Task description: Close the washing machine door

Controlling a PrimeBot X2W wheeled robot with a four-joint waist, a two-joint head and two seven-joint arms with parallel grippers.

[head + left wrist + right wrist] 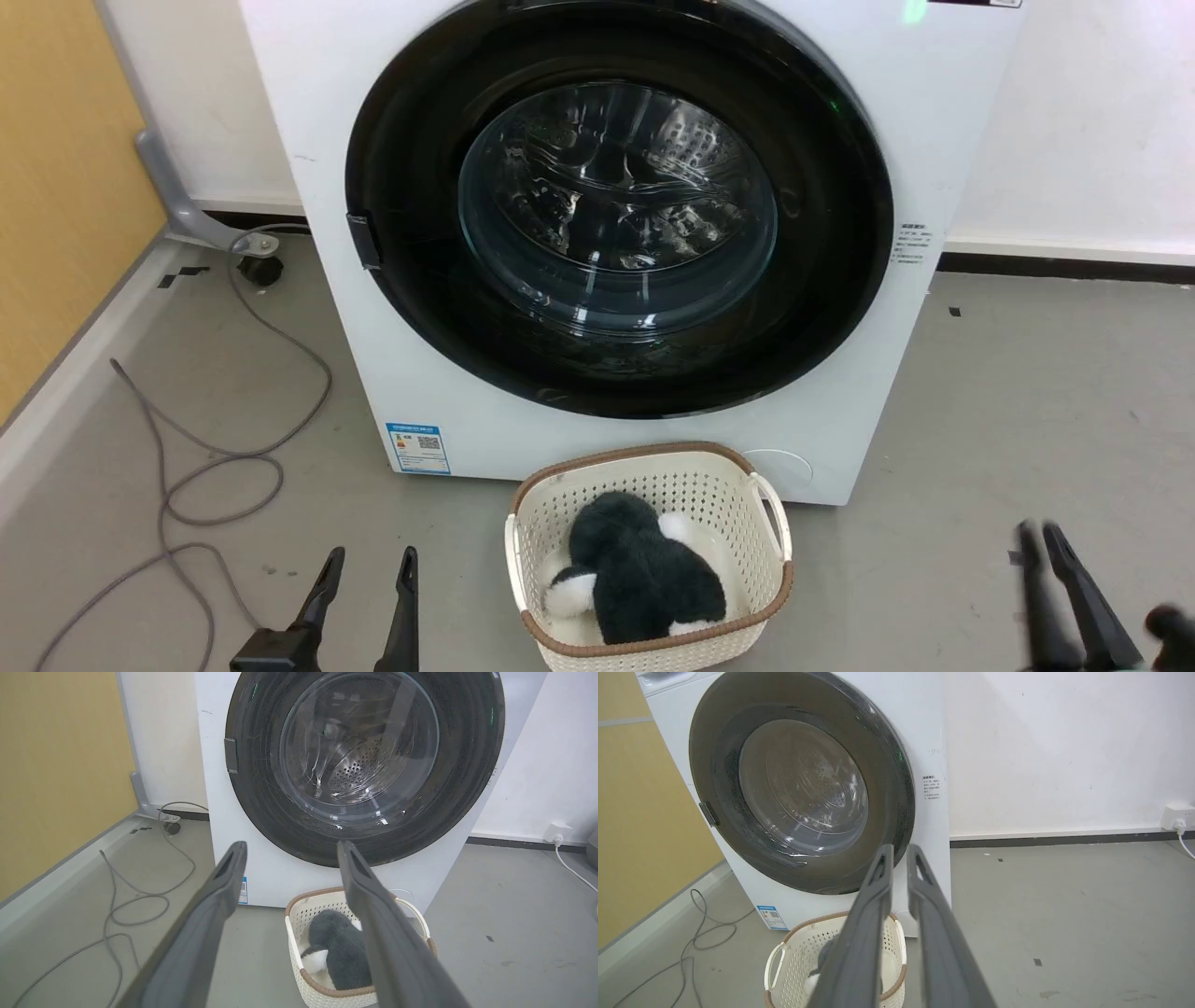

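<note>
The washing machine (pixel 373 373) is a big white box standing against the wall. The washing machine door (pixel 411 280), with its wide black rim and clear glass bowl, lies flat against the front and covers the port. It also shows in the left wrist view (pixel 261 812) and the right wrist view (pixel 896 788). My left gripper (pixel 372 555) is low at the left, well back from the machine, open and empty (pixel 292 844). At the lower right, my right gripper (pixel 1040 530) holds its fingers almost together with a thin slit and nothing between them (pixel 900 848).
A cream laundry basket (pixel 523 495) holding a dark grey and white plush toy (pixel 644 569) sits on the floor just before the machine, between my grippers. A grey cable (pixel 224 457) loops over the floor at the left by a yellow panel (pixel 56 187). A wall socket (pixel 1176 814) is at the right.
</note>
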